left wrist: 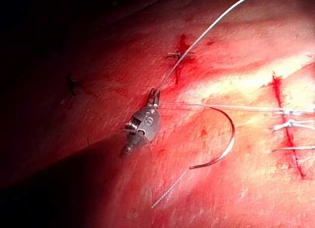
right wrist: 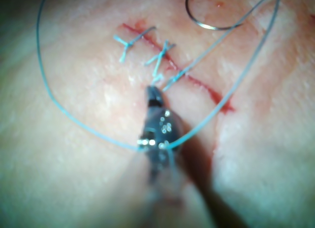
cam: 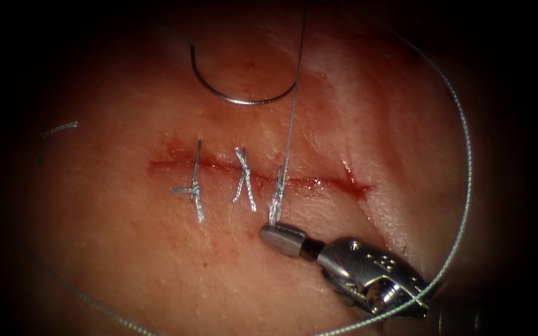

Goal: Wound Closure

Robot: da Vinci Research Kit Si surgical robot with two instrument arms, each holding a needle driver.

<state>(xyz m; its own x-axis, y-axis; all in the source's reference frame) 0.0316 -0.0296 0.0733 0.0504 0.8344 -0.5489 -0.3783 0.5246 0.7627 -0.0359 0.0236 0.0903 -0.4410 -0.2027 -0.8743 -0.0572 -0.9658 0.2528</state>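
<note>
One tool is before you on the tissue [cam: 126,261]: your right tool [cam: 268,231], entering from the right with jaws closed, tip just below the cut [cam: 250,169] and touching the tail of the third stitch [cam: 277,198]; whether it grips that tail, you cannot tell. Beyond the tip, across the cut, the needle [cam: 238,93] lies free on the surface, not in the tissue, held by nothing. Thread [cam: 465,186] runs from the stitch past the needle and loops wide around your tool's wrist. Two finished stitches [cam: 244,180] sit left of the tip.
</note>
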